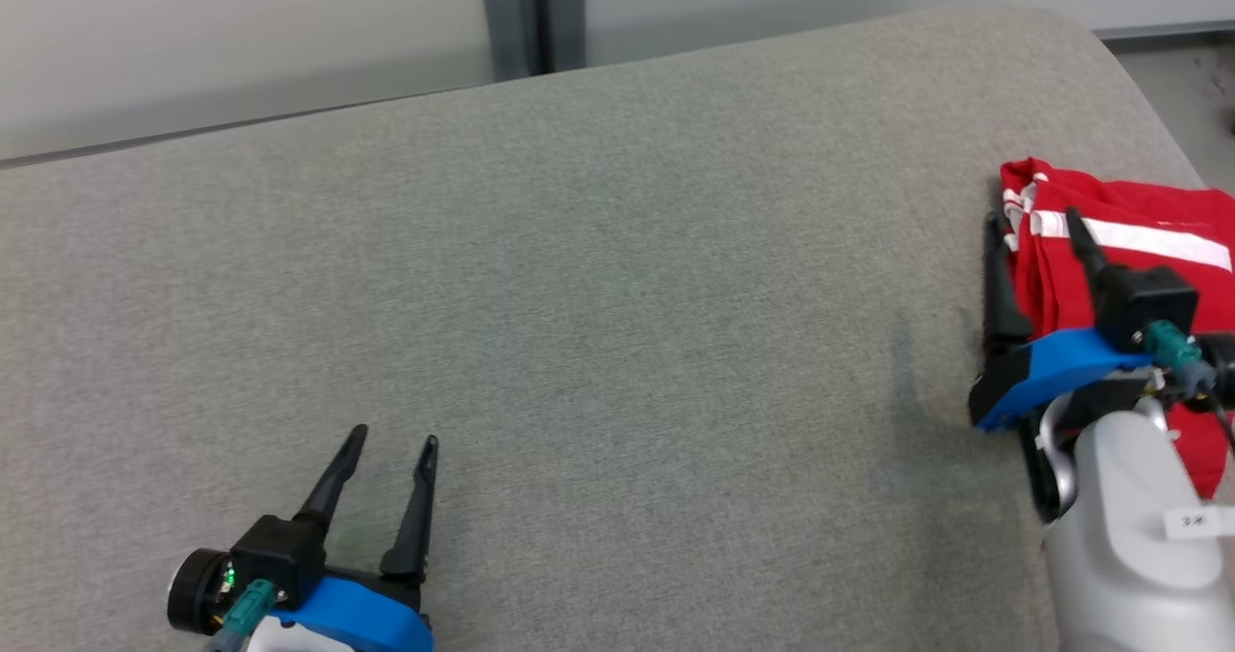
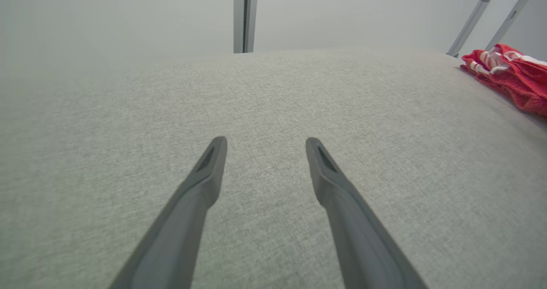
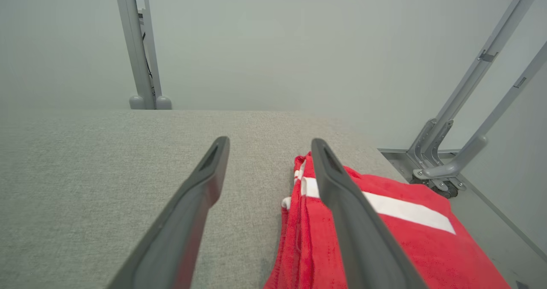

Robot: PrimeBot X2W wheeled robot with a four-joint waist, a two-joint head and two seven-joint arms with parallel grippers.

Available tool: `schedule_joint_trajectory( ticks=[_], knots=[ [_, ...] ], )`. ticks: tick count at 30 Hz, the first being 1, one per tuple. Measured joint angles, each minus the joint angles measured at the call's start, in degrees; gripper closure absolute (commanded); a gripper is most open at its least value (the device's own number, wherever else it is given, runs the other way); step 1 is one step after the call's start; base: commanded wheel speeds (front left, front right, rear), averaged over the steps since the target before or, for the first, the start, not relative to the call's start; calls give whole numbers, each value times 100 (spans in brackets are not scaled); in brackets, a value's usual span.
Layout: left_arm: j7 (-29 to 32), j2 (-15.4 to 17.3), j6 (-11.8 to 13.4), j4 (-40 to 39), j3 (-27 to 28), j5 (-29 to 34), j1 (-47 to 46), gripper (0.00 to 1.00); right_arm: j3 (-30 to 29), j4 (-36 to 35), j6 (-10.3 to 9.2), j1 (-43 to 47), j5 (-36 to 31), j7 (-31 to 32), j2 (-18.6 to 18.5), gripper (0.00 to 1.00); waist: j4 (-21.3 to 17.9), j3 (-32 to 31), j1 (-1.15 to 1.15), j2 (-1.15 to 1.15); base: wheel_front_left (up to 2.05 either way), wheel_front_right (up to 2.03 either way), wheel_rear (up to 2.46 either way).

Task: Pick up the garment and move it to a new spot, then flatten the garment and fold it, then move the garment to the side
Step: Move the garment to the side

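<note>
Jaws wide on the left gripper (image 1: 395,437), low over bare grey cushion (image 1: 617,295). Right gripper (image 1: 1031,216) gapes too, one finger over the folded red garment (image 1: 1148,203), the other beside it, at the cushion's right edge. Beyond, grey posts (image 1: 535,15).

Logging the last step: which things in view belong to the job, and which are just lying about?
Job: folded red garment; open right claw at its edge; open left claw; grey table.
Just there: grey posts behind the table; metal frame struts.
</note>
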Motion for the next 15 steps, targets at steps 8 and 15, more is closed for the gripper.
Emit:
schedule_joint_trajectory(
  ticks=[8, 15],
  knots=[
    [0, -240, 0, 240, 667, 81, 19, 0, 1110, -543, -1, 1083, 1265, -13, 7, 0, 380, -261, 0, 0, 0, 0, 0],
    [0, -468, 0, 347, 1109, 253, 190, 0, 1500, -656, -1, 1729, 1668, -13, -1, 0, 630, -472, -1, 0, 0, 0, 0]
  ],
)
